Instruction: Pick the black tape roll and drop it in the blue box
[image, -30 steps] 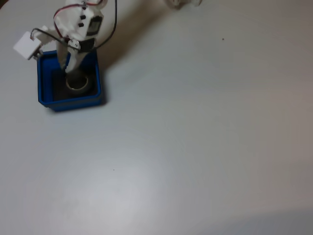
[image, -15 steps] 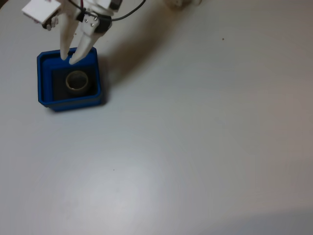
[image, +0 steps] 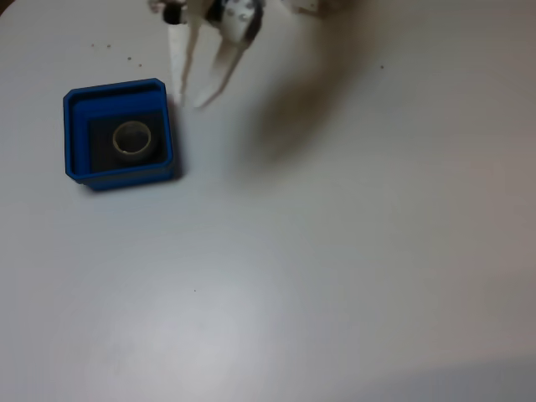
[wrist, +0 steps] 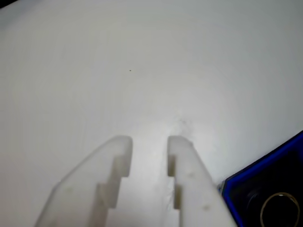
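Black tape roll sitting flat inside the blue box, hand spread apart, empty, just beside it. Only risk: clipping the rim, shoving it across the tabletop.

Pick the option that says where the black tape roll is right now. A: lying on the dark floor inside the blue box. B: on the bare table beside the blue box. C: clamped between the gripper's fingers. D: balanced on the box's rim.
A: in the fixed view the black tape roll lies on the dark floor inside the blue box, and the gripper is open and empty over the table beside it.
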